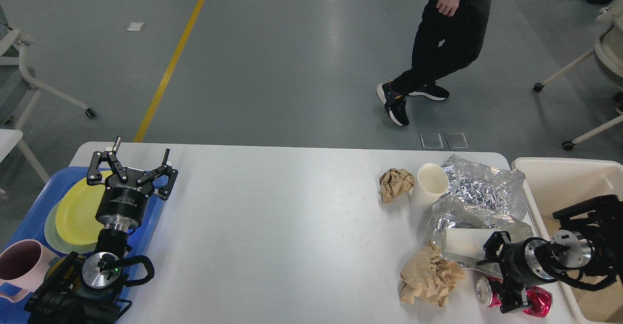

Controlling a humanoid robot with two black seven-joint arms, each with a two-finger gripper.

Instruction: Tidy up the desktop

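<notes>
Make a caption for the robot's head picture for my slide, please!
Robot tidying a white desktop: right gripper at a crushed red can, left gripper open over a blue tray.

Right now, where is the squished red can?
In the head view, the crushed red can lies at the desktop's near right corner, beside the big brown paper wad, with the right gripper at it.
</notes>
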